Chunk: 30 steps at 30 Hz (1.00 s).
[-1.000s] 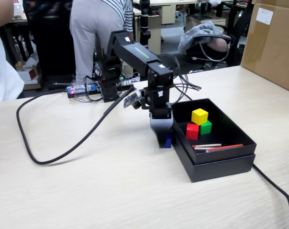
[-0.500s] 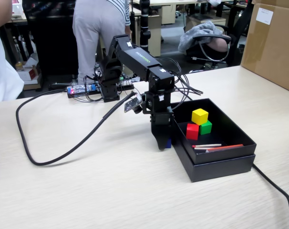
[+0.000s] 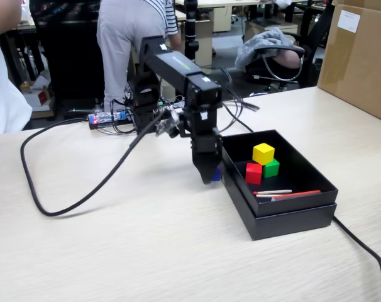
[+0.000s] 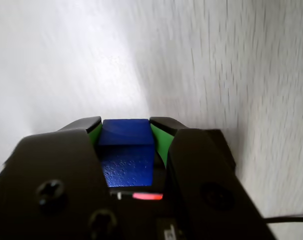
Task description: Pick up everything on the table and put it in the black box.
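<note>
My gripper (image 3: 210, 177) is shut on a blue cube (image 4: 126, 150), which fills the gap between the green-lined jaws in the wrist view. In the fixed view the blue cube (image 3: 216, 174) shows just left of the black box (image 3: 291, 211), a little above the table. Inside the box lie a yellow cube (image 3: 263, 153), a red cube (image 3: 254, 173), a green cube (image 3: 271, 168), and a red pen (image 3: 296, 195) beside a white stick (image 3: 272, 192).
A black cable (image 3: 83, 198) loops across the pale wood table to the left of the arm. Another cable (image 3: 366, 251) runs off the box's right side. A cardboard box (image 3: 360, 56) stands at the back right. People stand behind the table.
</note>
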Motion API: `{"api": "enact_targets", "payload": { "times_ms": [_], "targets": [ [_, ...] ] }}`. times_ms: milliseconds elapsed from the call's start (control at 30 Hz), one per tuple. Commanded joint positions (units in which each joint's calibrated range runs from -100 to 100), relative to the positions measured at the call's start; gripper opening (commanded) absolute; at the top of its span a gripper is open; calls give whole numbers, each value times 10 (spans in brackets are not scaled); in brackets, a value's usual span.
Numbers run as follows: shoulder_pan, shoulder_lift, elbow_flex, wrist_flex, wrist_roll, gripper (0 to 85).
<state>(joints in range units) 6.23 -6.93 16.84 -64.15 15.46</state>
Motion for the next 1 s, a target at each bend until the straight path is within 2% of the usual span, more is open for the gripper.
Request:
{"api": "enact_targets", "payload": {
  "times_ms": [0,133,267,533,900,967],
  "targets": [
    [-4,-137,7,6,-18,173],
    [4,-211,5,7,-41,174],
    [41,-176,67,7,-53,180],
    [80,-24,137,25,-48,184],
    [87,148,194,25,-41,185],
    [87,167,207,25,-40,213]
  ]
}}
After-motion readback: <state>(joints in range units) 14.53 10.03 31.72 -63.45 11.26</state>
